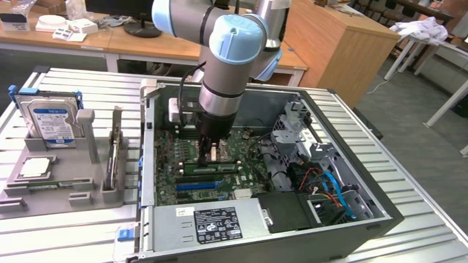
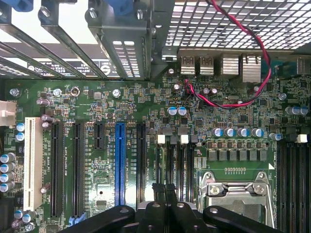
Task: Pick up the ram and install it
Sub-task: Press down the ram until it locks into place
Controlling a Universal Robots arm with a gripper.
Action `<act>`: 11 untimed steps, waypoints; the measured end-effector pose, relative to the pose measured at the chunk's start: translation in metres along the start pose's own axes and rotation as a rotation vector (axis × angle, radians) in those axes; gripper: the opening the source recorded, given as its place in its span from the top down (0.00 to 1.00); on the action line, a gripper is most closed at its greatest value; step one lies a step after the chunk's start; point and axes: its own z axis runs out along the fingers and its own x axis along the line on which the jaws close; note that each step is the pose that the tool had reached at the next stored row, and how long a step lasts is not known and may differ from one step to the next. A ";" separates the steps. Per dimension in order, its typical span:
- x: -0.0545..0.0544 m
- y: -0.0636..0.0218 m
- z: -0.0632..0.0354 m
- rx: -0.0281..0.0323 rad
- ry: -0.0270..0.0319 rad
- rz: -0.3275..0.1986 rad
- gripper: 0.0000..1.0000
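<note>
1. The arm's body hides only the top of the gripper (image 1: 210, 156) over the motherboard (image 1: 241, 143)
2. The ram (image 1: 212, 167), a thin green stick, lies in a slot beneath the fingers, partly covered
3. In the wrist view, the black fingertips (image 2: 164, 194) sit pinched together, gripping nothing discernible
4. The case (image 1: 365, 192) is grey sheet metal

You can't see the arm (image 1: 219, 33) above its elbow; the exterior view's top edge cuts it. The pincer (image 2: 165, 188) hides its own tips and whatever it grips, and the power-supply label (image 1: 217, 224) is too small to read.
</note>
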 end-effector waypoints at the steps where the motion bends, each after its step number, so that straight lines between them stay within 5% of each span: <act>1: 0.000 0.0000 0.0000 0.0000 0.0000 0.000 0.89; 11: 0.000 0.0000 0.0006 0.0000 0.0000 0.000 0.89</act>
